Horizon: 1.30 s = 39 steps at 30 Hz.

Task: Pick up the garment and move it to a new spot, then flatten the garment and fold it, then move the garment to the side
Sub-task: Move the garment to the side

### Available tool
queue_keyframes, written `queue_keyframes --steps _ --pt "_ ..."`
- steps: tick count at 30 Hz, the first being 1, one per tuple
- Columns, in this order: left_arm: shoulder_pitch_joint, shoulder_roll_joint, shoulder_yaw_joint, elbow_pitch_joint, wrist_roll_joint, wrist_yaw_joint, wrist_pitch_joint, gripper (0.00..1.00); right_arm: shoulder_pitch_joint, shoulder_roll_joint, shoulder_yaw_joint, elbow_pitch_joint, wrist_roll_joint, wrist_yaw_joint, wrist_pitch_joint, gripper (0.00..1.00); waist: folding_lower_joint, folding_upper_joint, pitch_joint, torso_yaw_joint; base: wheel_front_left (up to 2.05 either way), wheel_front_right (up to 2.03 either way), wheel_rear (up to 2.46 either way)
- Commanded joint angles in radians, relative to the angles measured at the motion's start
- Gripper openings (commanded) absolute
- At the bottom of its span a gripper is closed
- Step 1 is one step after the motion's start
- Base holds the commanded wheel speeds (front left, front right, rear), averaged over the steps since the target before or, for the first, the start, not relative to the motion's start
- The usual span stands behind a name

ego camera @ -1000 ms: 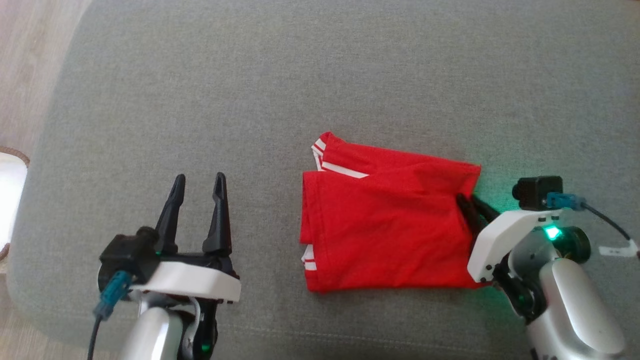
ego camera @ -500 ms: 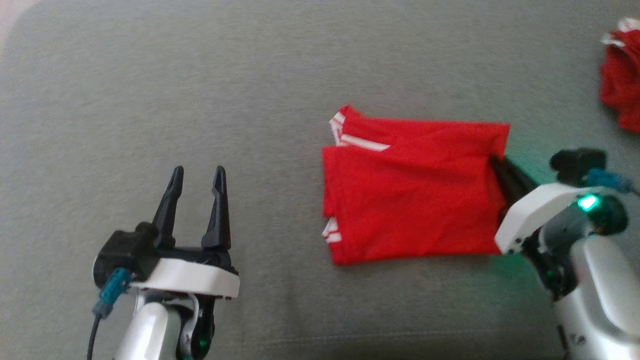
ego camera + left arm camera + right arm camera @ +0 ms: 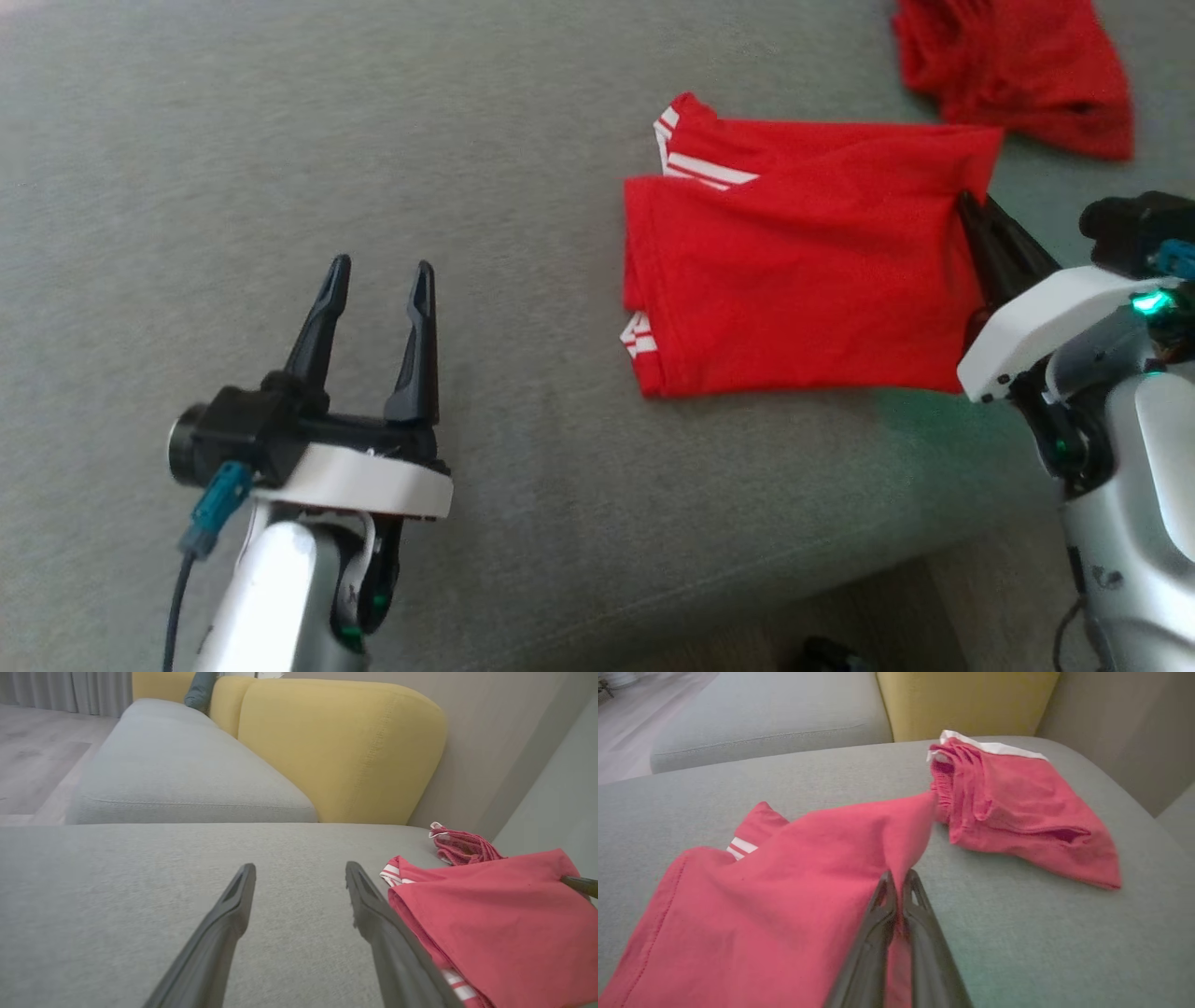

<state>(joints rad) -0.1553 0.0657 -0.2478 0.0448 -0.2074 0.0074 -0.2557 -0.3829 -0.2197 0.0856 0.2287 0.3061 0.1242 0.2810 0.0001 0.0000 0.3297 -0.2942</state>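
Observation:
The garment (image 3: 803, 271) is a red shirt with white stripes, folded into a rectangle on the grey cushion (image 3: 373, 140). My right gripper (image 3: 966, 201) is shut on its right edge, and the right wrist view shows the garment (image 3: 784, 905) pinched between the two fingers (image 3: 882, 905) with the cloth lifted slightly at that corner. My left gripper (image 3: 383, 271) hovers open over bare cushion to the left of the garment, holding nothing. From the left wrist view the garment (image 3: 504, 919) lies just right of the open fingers (image 3: 369, 905).
A second red cloth (image 3: 1018, 65) lies crumpled at the far right of the cushion, just beyond the folded garment. The cushion's front edge (image 3: 840, 569) runs close below, with floor beyond. A yellow backrest (image 3: 341, 746) and another grey seat (image 3: 177, 779) stand behind.
My right gripper has shut on the garment's right edge. The head camera has swung, so the whole scene has shifted and the second red cloth has come into view.

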Motion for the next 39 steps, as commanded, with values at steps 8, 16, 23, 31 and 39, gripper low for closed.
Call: queue_keyframes --steps 8,16,23,31,39 --pt "-0.05 0.023 0.018 -0.028 0.01 0.0 0.003 1.0 -0.066 0.006 -0.001 -0.017 -0.01 0.007 -0.033 0.0 -0.0001 0.0 0.034 -0.038 0.0 0.0 0.0" --pt "-0.056 0.023 0.021 -0.03 -0.002 0.006 0.0 1.0 -0.22 -0.03 -0.024 0.051 -0.035 0.007 -0.007 0.0 -0.0001 0.0 0.032 0.02 0.0 0.0 0.0" --pt "-0.059 0.013 0.008 -0.034 -0.011 0.011 -0.003 1.0 -0.36 -0.14 -0.049 0.142 -0.101 0.007 0.039 0.0 -0.0001 0.0 0.036 0.088 0.0 0.0 0.0" --pt "-0.06 0.005 -0.003 -0.041 -0.018 0.011 -0.005 1.0 -0.436 -0.295 -0.07 0.164 -0.137 0.007 0.111 0.0 -0.0001 0.0 0.047 0.141 0.0 0.0 0.0" --pt "-0.072 -0.003 -0.019 -0.051 -0.016 0.01 -0.006 1.0 -0.45 -0.419 -0.101 0.19 -0.194 0.007 0.163 0.0 -0.0001 0.0 0.079 0.185 0.0 0.0 0.0"
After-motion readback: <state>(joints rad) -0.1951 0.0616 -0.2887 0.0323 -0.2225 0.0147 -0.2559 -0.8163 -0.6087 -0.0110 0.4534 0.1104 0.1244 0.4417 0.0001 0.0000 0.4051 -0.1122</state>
